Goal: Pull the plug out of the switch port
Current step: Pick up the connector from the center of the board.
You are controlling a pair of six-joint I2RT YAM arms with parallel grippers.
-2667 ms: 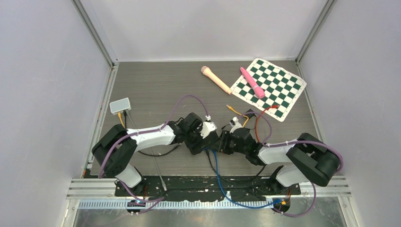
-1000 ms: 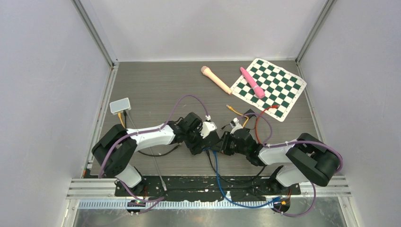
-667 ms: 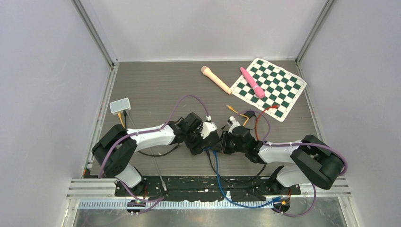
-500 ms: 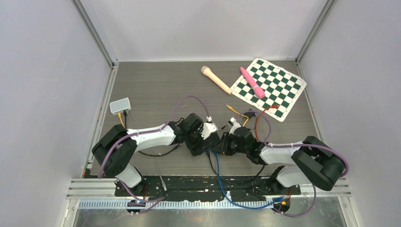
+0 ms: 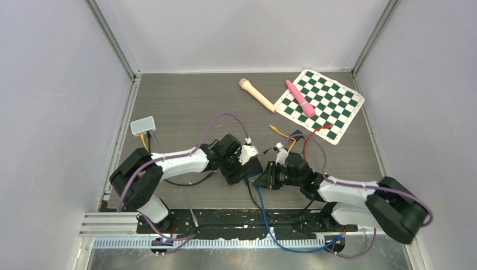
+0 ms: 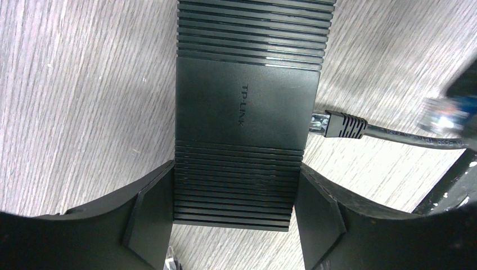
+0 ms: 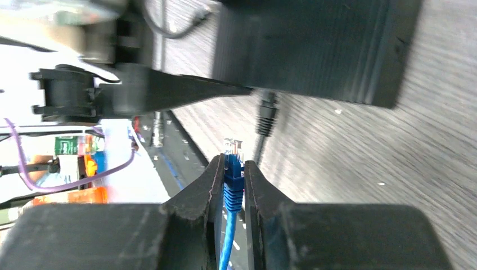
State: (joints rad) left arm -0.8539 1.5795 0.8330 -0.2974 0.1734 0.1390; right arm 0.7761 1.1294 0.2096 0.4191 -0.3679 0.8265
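Observation:
The black TP-LINK switch lies on the wood-grain table, and my left gripper is shut on its ribbed end, one finger against each side. My right gripper is shut on the blue plug, whose clear tip stands free of the switch, a short gap away. A black plug sits in a port on the switch's side. From above, the left gripper and right gripper meet mid-table, with the blue cable trailing toward the near edge.
A green-and-white checkered mat with a pink stick lies at the back right, a beige pestle-shaped stick beside it. A small white box sits at the left. Orange and red cables loop behind the right gripper.
My right arm has drawn back toward the near right with the blue plug in its jaws, so the plug now stands apart from the switch. The left arm has not moved.

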